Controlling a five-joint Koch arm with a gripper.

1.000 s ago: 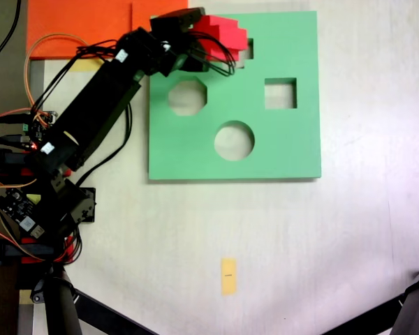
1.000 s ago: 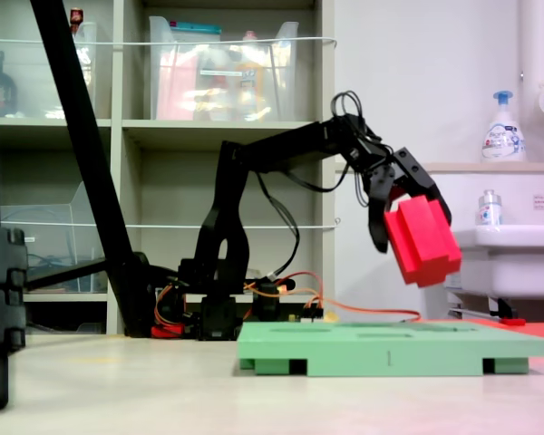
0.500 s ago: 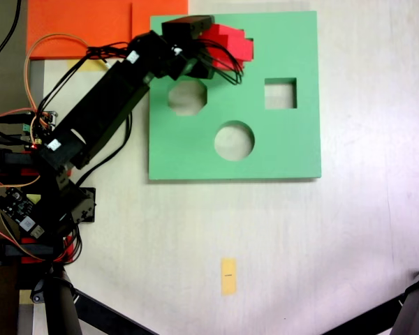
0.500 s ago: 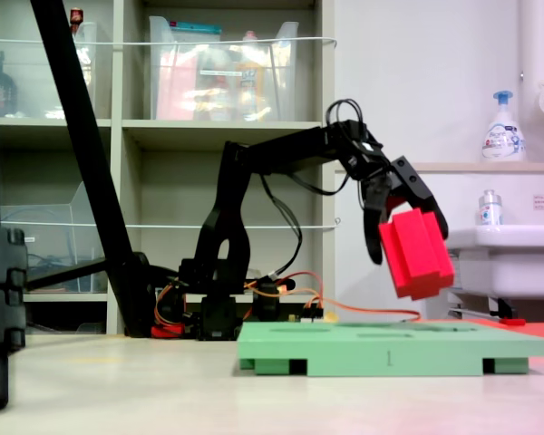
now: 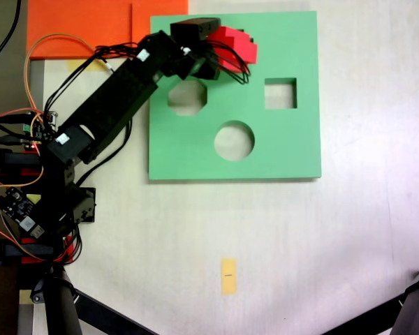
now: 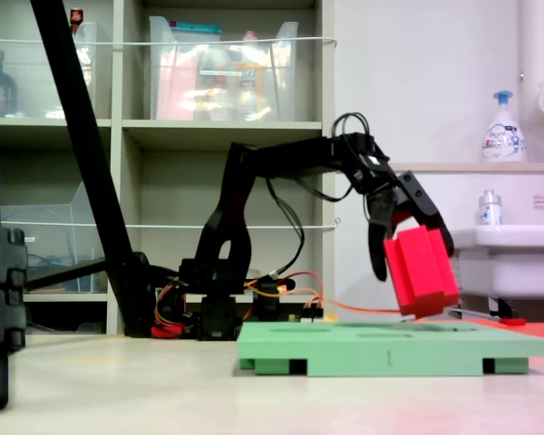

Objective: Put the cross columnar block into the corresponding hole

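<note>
- My claw (image 6: pixel 415 237) is clamped on the red cross block (image 6: pixel 422 272).
- It has dropped lower, just above the green board (image 5: pixel 265 150), near its 12 o'clock edge.
- I judge the cross hole is hidden underneath.

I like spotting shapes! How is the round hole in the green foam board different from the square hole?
The round hole has a curved edge with no corners; the square hole has four straight sides. In the first exterior view the round hole looks bigger and sits lower, nearer the middle of the green foam board. Both are empty and show the pale table.
</note>
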